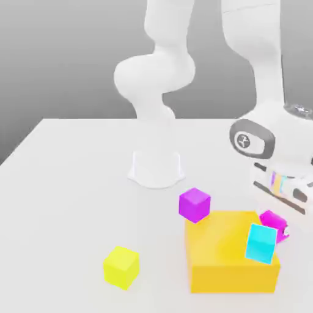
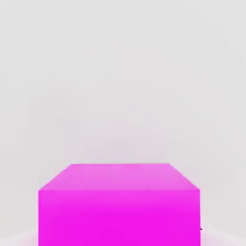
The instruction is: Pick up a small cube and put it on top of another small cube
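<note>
Pink cube btwn the jaws, clenched on it.
Hand view: cube sits centrally w/ a jaw hard against each side. Ext. view: it's just behind the orange block, partly hidden by the cyan cube; can't quite tell if it's off the counter.

Our single arm rises from its base near the middle of the exterior view and bends over toward that view's right edge. Our hand hangs at about three o'clock there, tilted, pointing down toward five o'clock. Our gripper is low, closed up at its fingers.
</note>
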Robot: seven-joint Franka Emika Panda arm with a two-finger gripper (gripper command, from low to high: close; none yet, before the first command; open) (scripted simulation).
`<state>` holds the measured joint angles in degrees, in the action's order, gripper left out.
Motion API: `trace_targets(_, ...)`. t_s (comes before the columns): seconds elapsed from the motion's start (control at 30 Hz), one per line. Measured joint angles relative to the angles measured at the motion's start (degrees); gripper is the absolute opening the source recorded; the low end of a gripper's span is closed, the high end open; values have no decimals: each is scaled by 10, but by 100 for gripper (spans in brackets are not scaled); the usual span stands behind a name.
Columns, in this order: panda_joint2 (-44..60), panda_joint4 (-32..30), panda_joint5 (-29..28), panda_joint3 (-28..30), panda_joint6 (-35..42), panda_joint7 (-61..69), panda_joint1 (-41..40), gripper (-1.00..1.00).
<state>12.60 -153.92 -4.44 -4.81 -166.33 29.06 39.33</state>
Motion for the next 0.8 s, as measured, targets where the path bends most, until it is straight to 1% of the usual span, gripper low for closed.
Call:
trace_targets(0.1, -61, -11, 22, -10, 50, 15, -7, -100)
trace_targets(0.17, -103, -22, 30, -1, 79, 1, -18, -100)
trace_targets(0.23, -144, -35, 31, 12, 108, -23, -14, -100)
trace_targets(0.43, -269, -75, 28, 42, 193, -107, -83, -100)
trace_targets(0.73, -453, -134, 28, 66, 318, -229, -186, -100)
trace_targets(0.77, -471, -141, 29, 68, 329, -241, -198, -100)
trace_targets(0.8, -470, -147, 30, 68, 322, -247, -204, -100)
